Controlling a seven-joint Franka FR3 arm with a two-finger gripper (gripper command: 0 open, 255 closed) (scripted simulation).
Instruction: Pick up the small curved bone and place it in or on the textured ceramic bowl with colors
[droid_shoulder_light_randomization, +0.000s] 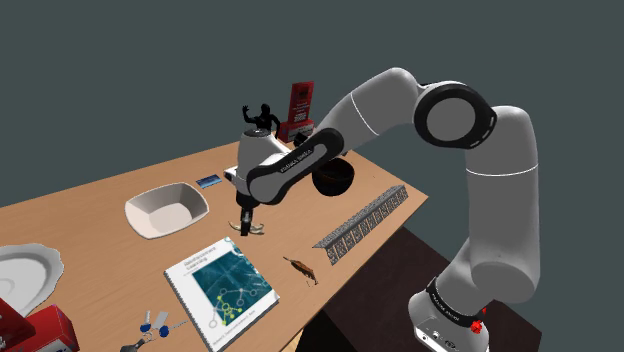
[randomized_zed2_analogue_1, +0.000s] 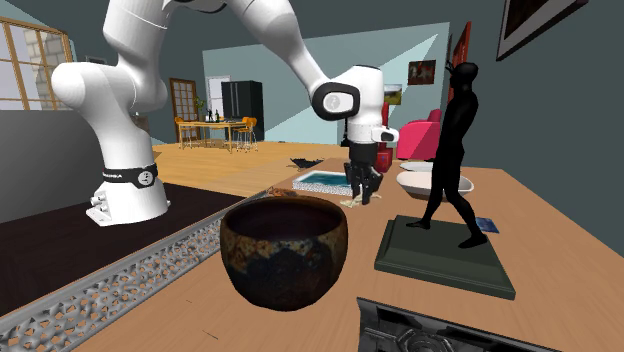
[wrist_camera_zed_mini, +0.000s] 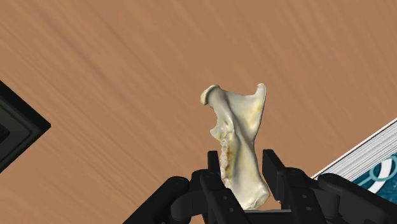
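A pale, curved bone with small teeth (wrist_camera_zed_mini: 238, 143) stands between my black fingers, and my gripper (wrist_camera_zed_mini: 245, 186) is shut on its lower end. In the shoulder view the gripper (droid_shoulder_light_randomization: 246, 214) hangs just over the wooden table (droid_shoulder_light_randomization: 90, 215) with the bone (droid_shoulder_light_randomization: 254, 230) at its tips, between the white bowl and the book. The dark, mottled, textured bowl (droid_shoulder_light_randomization: 333, 178) sits behind the forearm toward the shoulder view's right. In the second exterior view that bowl (randomized_zed2_analogue_1: 285, 250) stands in front, with the gripper (randomized_zed2_analogue_1: 360, 190) further back.
A white squarish bowl (droid_shoulder_light_randomization: 167, 208), a teal-covered book (droid_shoulder_light_randomization: 220, 288), a small brown object (droid_shoulder_light_randomization: 301, 268) and a perforated grey strip (droid_shoulder_light_randomization: 362, 225) lie around the gripper. A black figure statue (randomized_zed2_analogue_1: 455, 150) on a dark base stands by the bowl. A red box (droid_shoulder_light_randomization: 300, 105) is at the back.
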